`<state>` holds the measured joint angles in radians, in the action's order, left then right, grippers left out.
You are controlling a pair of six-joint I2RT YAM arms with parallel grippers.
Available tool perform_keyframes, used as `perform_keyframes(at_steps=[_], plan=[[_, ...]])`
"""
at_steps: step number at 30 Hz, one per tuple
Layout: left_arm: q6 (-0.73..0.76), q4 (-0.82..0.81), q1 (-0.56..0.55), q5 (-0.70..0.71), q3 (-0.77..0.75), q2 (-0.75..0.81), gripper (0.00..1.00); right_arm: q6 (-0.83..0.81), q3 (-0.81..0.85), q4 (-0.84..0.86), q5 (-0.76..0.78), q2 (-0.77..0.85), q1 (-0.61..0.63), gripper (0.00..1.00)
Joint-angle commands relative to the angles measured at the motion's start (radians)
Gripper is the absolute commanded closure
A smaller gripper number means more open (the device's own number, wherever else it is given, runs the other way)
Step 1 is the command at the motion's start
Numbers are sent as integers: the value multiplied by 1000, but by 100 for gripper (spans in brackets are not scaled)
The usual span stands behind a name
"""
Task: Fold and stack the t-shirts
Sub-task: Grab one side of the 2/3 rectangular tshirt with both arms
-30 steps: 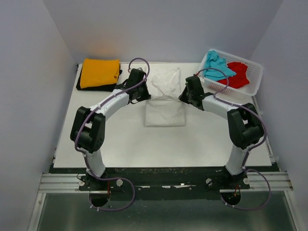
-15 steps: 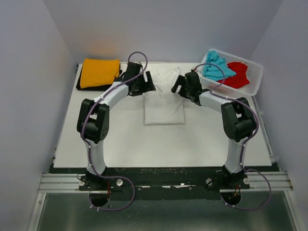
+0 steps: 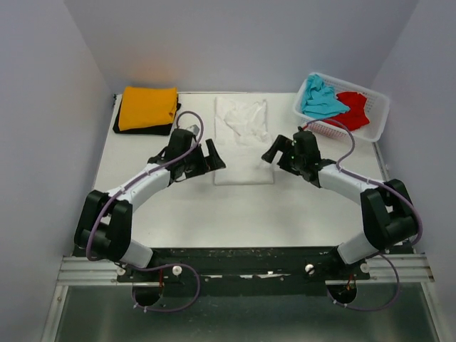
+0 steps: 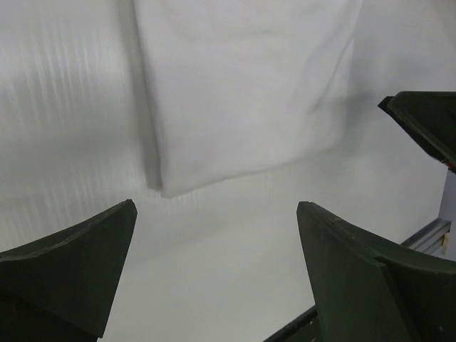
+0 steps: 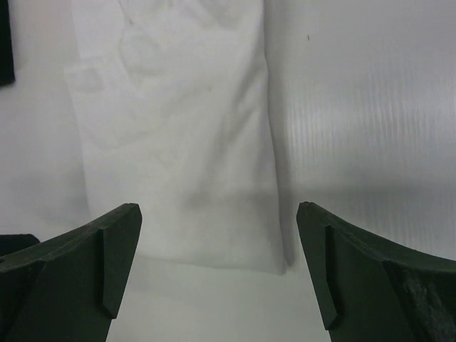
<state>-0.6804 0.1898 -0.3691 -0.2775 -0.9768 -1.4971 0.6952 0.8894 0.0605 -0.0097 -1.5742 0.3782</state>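
the white t-shirt lies flat on the surface as a long narrow strip running away from the arms. its far half is wrinkled and its near half is smooth, ending in a straight near edge.

the left gripper sits just to the left of the shirt's near left corner, pointing towards it. its jaws are wide apart with nothing between them, and in the left wrist view that corner shows beyond the fingertips, clear of both. the right gripper sits just to the right of the shirt's near right edge, facing the left one across the cloth. its jaws are also spread and hold nothing. the right wrist view looks along the strip, with the near right corner lying between and beyond the two fingers.

well to the left of the white shirt, level with its far end, the orange-yellow t-shirt lies folded on top of the black t-shirt, which shows only as a dark edge beneath it. to the right of the white shirt's far end stands a white lattice basket. it holds the crumpled turquoise t-shirt on its side nearer the white shirt and the red t-shirt on its farther side.
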Motion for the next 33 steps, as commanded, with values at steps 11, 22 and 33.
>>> perform_keyframes(at_steps=[11,22,33], plan=[[-167,-185,-56,0,240,-61,20,114,-252,32,-100,99,-4,0],[-289,-144,-56,107,189,-173,58,146,-277,56,-61,71,-4,0],[-311,-132,-66,67,136,-257,100,167,-314,101,-108,58,-4,7]])
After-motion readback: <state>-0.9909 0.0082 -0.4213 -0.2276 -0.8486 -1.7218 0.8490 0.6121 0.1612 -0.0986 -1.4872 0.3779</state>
